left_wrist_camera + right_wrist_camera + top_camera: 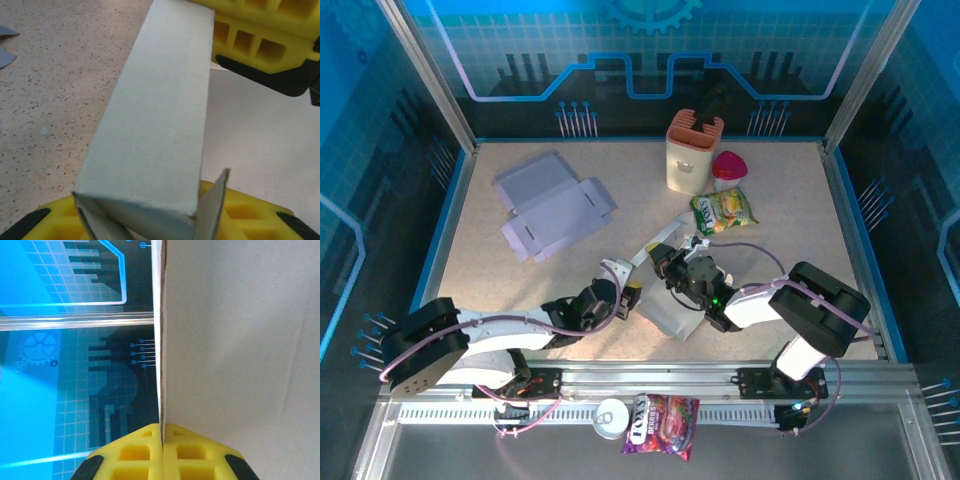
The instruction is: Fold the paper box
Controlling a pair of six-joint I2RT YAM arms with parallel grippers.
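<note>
The box (pixel 672 312) lies half-formed on the table (pixel 500 275), near the front edge between the arms, and this looks like the wall-folding step. The right gripper (pixel 161 432) pinches a flat panel edge-on, while the left gripper (pixel 623 296) is part open beside the raised side wall. Next, I'd say, that wall needs creasing over and its end flap tucking, with the right anchoring.

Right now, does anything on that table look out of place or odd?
Yes. A purple snack packet and a small round tin lie on the metal frame at the near edge, off the tabletop where the other items sit. They look dropped or set aside.
</note>
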